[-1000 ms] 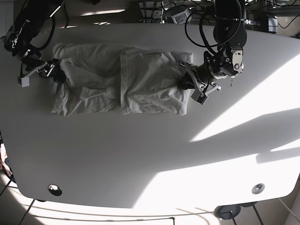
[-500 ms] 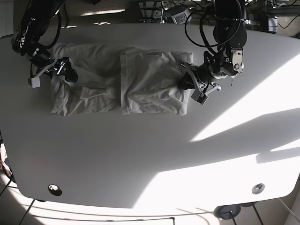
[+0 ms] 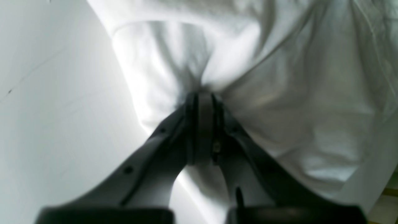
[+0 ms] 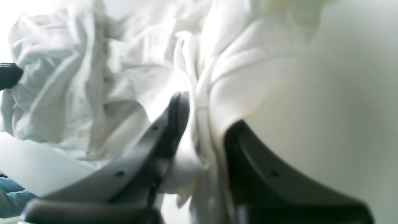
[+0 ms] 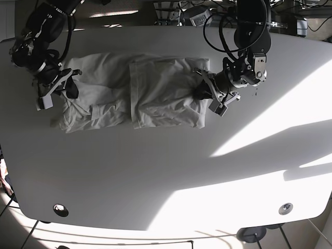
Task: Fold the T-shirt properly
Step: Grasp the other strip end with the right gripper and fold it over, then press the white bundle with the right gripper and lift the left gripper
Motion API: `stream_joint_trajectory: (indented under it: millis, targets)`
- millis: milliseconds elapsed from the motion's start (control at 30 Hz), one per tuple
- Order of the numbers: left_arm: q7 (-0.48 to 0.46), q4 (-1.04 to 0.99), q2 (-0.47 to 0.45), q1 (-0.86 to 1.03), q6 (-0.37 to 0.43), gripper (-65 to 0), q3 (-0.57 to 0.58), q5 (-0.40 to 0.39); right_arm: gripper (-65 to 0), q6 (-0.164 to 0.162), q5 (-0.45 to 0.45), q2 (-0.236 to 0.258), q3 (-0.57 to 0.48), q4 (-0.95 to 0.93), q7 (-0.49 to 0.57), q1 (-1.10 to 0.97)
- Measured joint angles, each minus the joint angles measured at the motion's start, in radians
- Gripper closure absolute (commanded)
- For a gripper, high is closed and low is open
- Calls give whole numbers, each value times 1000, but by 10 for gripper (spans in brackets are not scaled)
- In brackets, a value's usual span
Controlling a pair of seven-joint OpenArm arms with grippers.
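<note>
The white T-shirt (image 5: 155, 93) lies crumpled across the back of the white table (image 5: 155, 176), with a folded panel on its right half. My left gripper (image 5: 201, 92) is at the shirt's right edge. In the left wrist view it (image 3: 200, 95) is shut on a pinch of the fabric (image 3: 295, 77). My right gripper (image 5: 70, 85) is at the shirt's left edge. In the right wrist view its jaws (image 4: 202, 124) are closed on a thick bunched fold of the shirt (image 4: 93, 77).
Cables and equipment (image 5: 197, 15) sit along the table's back edge. Two round fittings (image 5: 60, 209) (image 5: 285, 208) are near the front corners. Bright sunlight patches fall on the table's right and front.
My right gripper has moved inward and up with the shirt's left edge, bunching that side. My left gripper has shifted slightly left with the right edge.
</note>
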Motion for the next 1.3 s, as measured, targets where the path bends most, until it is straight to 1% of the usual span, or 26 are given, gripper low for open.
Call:
stream_joint_trajectory:
  millis: [67,133,167,233,267,367,400,467,533,600,633,667,700,733,767,800,867,900,933,967,1000,1033,1100,1167,1233,1300]
  targets:
    - [-3,-4,0,-1,0,-3,0,-5,-17,0,-1,-33,-30,97,-58,4]
    - [-3,-4,0,-1,0,-3,0,-5,-19,1,0,-61,-123,111,-100,27]
    - [-3,-4,0,-1,0,-3,0,-5,-19,1,0,-72,-158,111,-100,29]
    - [-5,-6,0,-1,0,-3,0,-5,-19,0,-3,-97,-235,111,-92,23]
    - [-4,-6,0,-1,0,-3,0,-5,-19,0,-8,-116,-300,111,-92,22]
    - [-7,-19,-1,-2,0,-4,0,-11,-19,1,-7,-151,-431,111,-69,25]
    - [-17,-35,-1,-10,-1,-4,-2,-21,-19,0,-5,-174,-484,111,-69,25]
    - [-20,-57,0,-29,-11,-4,-2,-27,-21,0,-6,-202,-541,109,-68,26]
    - [-9,-63,0,-39,-11,-4,0,-23,-21,0,-8,-206,-609,78,-42,35]
    - [-18,-63,0,-37,-11,-4,0,-23,-24,0,-11,-203,-664,31,10,40]
    - [-18,-63,1,-37,-11,-4,0,-23,-25,0,-12,-198,-684,7,37,39]
    - [-17,-63,2,-37,-11,-4,0,-23,-27,-14,-12,-177,-718,-31,79,47]
    - [-17,-63,2,-37,-11,-4,0,-23,-27,-37,-13,-162,-744,-57,105,58]
    - [-17,-63,2,-37,-11,-4,0,-23,-41,-68,-14,-132,-780,-93,160,74]
    - [-17,-63,2,-37,-11,-4,0,-23,-86,-90,-13,-113,-803,-113,195,80]
    - [-17,-63,2,-37,-11,-4,0,-23,-155,-116,-12,-97,-827,-132,224,85]
    - [-17,-63,2,-37,-11,-4,0,-23,-336,-174,-11,-81,-867,-152,269,92]
    - [-17,-63,2,-37,-11,-4,0,-23,-423,-203,-10,-79,-879,-152,273,92]
    - [-17,-63,2,-38,-11,-4,0,-23,-531,-221,-5,-79,-885,-147,276,93]
    - [-17,-63,2,-38,-11,-4,0,-23,-582,-221,-3,-71,-889,-130,275,92]
    - [-17,-63,2,-38,-11,-4,0,-23,-615,-221,-2,-49,-901,-81,275,83]
    - [-16,-62,2,-38,-11,-4,0,-23,-610,-221,0,-37,-902,-43,276,72]
    - [10,-25,3,-35,-8,-3,-2,-10,-590,-221,1,-32,-854,42,280,29]
    - [48,53,2,-22,-2,-1,-2,23,-544,-220,23,-21,-788,52,282,9]
    - [52,118,-1,-15,4,-1,-3,26,-499,-221,79,24,-734,50,282,-6]
    - [51,178,-1,-14,4,-1,-8,26,-465,-224,121,78,-730,47,280,-17]
